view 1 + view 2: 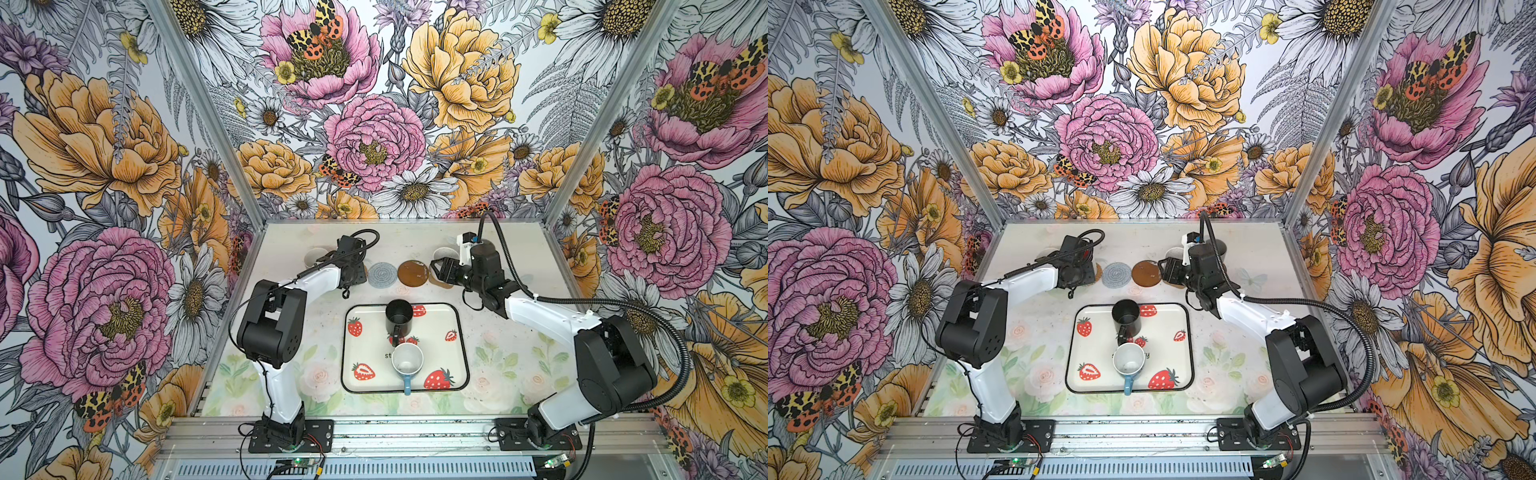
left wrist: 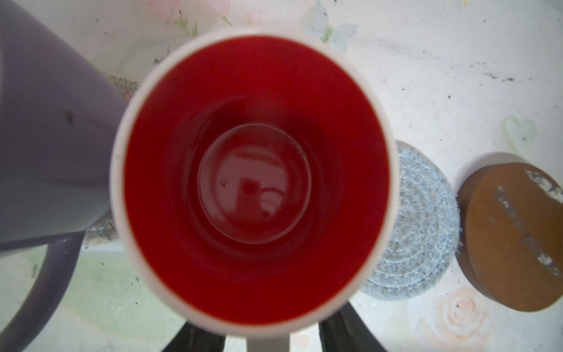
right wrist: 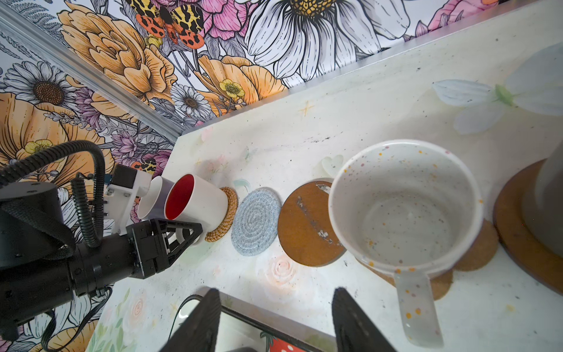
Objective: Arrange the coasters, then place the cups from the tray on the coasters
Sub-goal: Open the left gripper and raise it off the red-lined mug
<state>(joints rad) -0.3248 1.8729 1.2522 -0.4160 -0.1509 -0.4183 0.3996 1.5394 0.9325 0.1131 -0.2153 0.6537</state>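
Note:
The red-inside white cup (image 2: pixel 256 183) stands on the woven rattan coaster (image 3: pixel 224 213), beside the lilac cup (image 2: pixel 45 137). My left gripper (image 2: pixel 268 332) is open, its fingers either side of the red cup's handle with gaps. The grey spiral coaster (image 1: pixel 382 274) and a brown disc (image 1: pixel 412 273) lie bare. The speckled cup (image 3: pixel 405 207) sits on the paw-shaped coaster (image 3: pixel 478 250), and a grey cup (image 3: pixel 548 183) on another brown disc (image 3: pixel 518 237). My right gripper (image 3: pixel 276 292) hangs open and empty near the speckled cup. The black cup (image 1: pixel 399 318) and light blue cup (image 1: pixel 407 361) stand on the tray (image 1: pixel 440 357).
The coasters run in a row across the table's far half, with the tray in front of them in the middle. Flowered walls close the back and both sides. Both arms reach in over the row from the near edge.

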